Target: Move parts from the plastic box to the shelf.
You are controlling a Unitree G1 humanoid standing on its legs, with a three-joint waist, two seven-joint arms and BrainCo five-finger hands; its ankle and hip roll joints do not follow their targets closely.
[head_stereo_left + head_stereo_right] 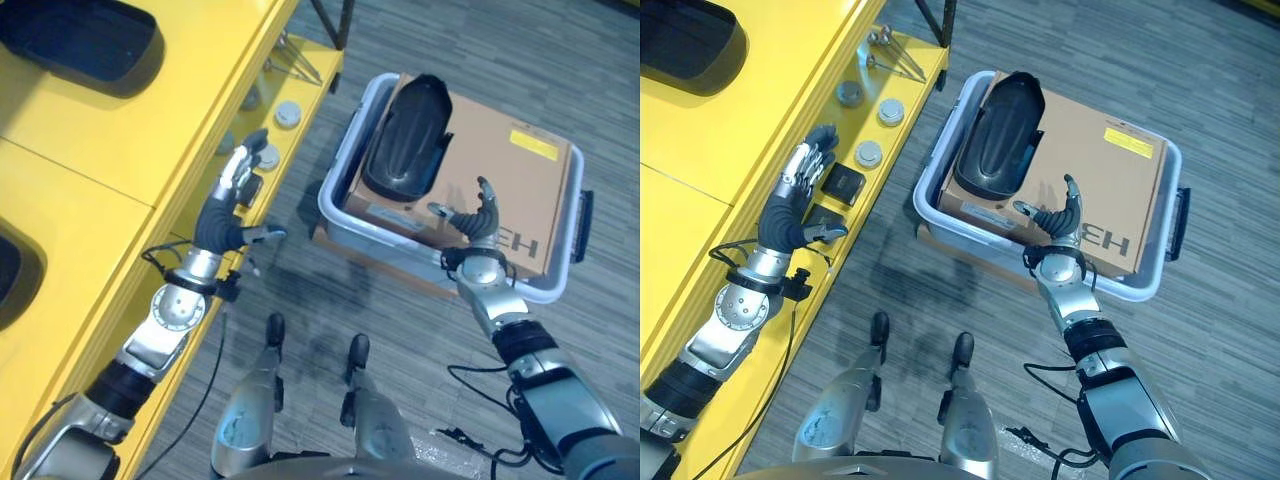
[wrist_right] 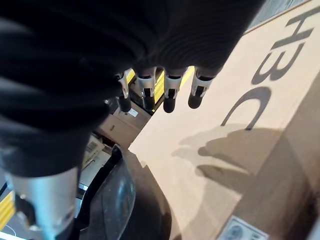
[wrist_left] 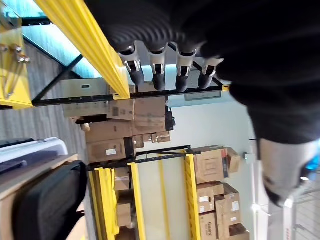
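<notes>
A black, curved moulded plastic part (image 1: 408, 138) lies on a brown cardboard carton (image 1: 500, 170) that sits inside a pale grey plastic box (image 1: 345, 150) standing on the grey striped floor (image 1: 470, 40), beside a bright yellow metal shelf (image 1: 130, 130). The robot's right hand (image 1: 478, 222) hovers above the near edge of the cardboard, just beside the black part but apart from it, its fingers straight and spread, thumb out, with nothing in its grasp; its own wrist view shows the dark fingertips (image 2: 168, 102) over the printed cardboard and the part's rounded black shell (image 2: 120, 200) below them. The robot's left hand (image 1: 800, 195) is raised by the lower ledge of the yellow shelf, fingers straight and loosely together, empty, close to a small black square block (image 1: 845, 182) and a row of round silver metal discs (image 1: 870, 152) that rest on that ledge. Farther along the ledge lie thin metal rods (image 1: 895, 55). On the shelf's upper surface sits another dark moulded part (image 1: 85, 40), well apart from the plastic box. In the left wrist view, stacked brown cardboard cartons (image 3: 125, 130) on yellow racking stand in the background.
</notes>
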